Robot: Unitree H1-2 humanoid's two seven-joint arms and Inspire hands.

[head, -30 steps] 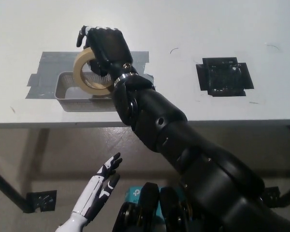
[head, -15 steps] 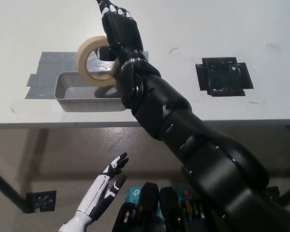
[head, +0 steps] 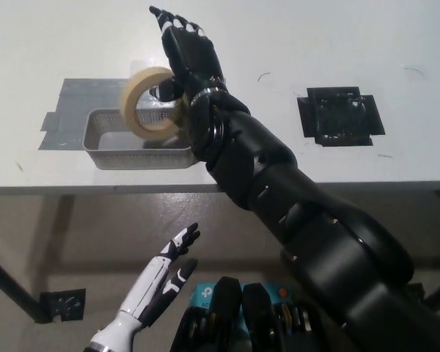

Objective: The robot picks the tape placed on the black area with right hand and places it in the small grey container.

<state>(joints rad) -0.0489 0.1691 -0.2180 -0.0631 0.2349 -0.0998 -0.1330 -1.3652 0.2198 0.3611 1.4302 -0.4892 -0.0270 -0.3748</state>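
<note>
1 head camera looks steeply down, fairly near, on the white table [head: 352, 44].

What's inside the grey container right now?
The container's left part shows only bare mesh floor. The tape, hanging on the right robot hand, hovers over its right part and covers the floor there, so that part can't be checked.

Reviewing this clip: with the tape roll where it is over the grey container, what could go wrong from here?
The tape roll stands on edge over the small grey container's right end, beside the right hand, whose fingers look extended. It might tip or roll over the rim onto the table. The left hand rests below the table edge.
</note>
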